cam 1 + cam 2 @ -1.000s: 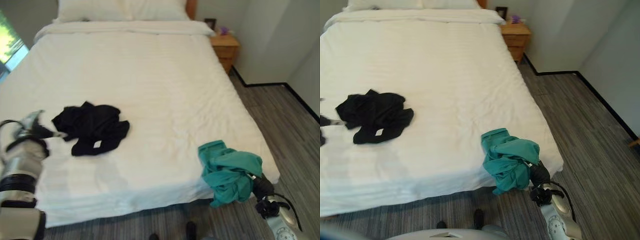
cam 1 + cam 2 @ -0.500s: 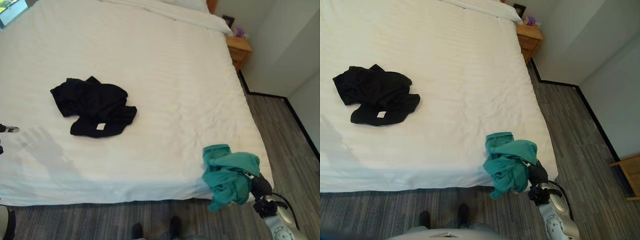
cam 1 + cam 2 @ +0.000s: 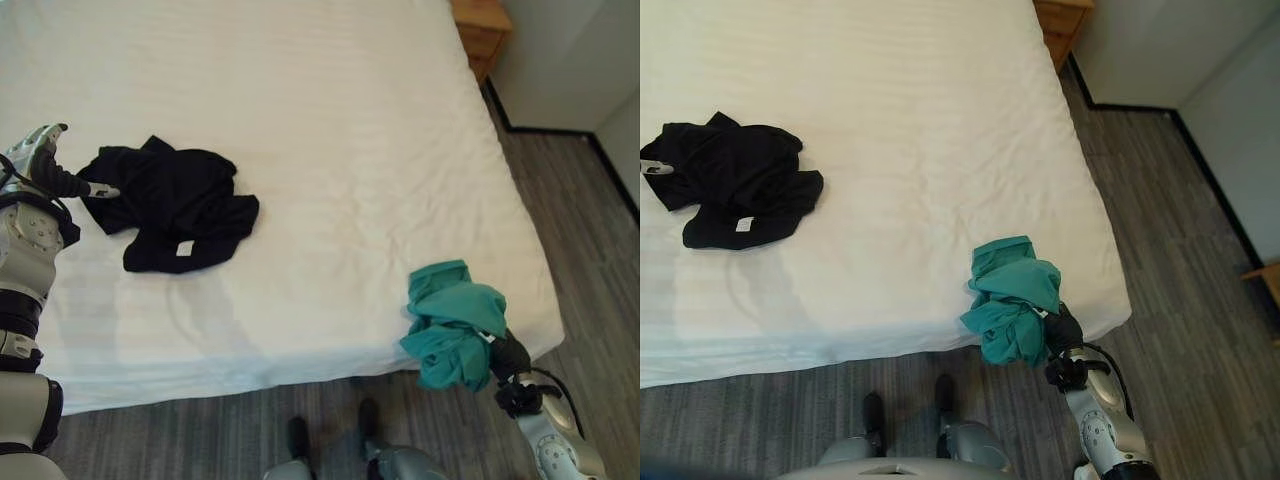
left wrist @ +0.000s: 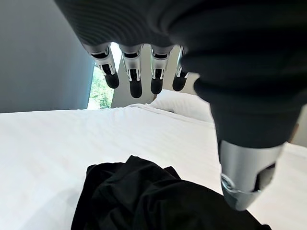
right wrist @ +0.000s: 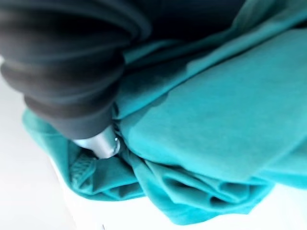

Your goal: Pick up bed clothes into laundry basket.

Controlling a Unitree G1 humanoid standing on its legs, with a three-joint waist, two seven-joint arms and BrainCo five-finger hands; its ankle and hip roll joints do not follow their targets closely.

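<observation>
The robot's left hand (image 3: 45,160), fingers (image 4: 134,81) straight and thumb apart, hovers just beside the black garment (image 3: 175,205) at its outer edge. The right hand (image 3: 507,357), arm reaching up from below, is wrapped in bunched teal cloth (image 3: 452,322), its thumb (image 5: 96,143) pressed into the folds.

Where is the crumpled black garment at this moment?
The crumpled black cloth garment lies on the white bed, on its left part in the eye views, right beside the open left hand.
</observation>
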